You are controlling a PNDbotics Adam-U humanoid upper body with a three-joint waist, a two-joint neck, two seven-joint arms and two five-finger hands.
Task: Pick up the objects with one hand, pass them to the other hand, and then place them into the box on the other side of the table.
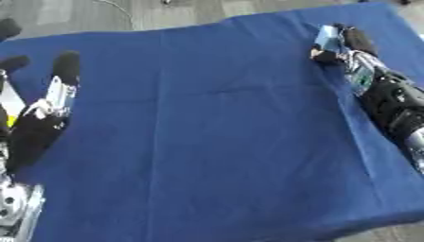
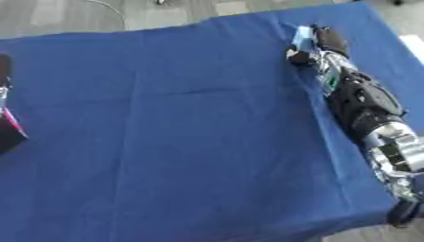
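A small pale-blue object (image 1: 328, 38) is sitting in the upper right of the frame, on the blue cloth (image 1: 207, 142), and the right hand (image 1: 346, 45) is curling round it, fingers closing on its far side. It looks thick and solid, maybe a block, so I'd judge a pinch across its short edges would do. I'm counting one such object. Over at the left edge the left hand (image 1: 56, 94) is raised and open, fingers pointing up. One box is showing, and only one table.
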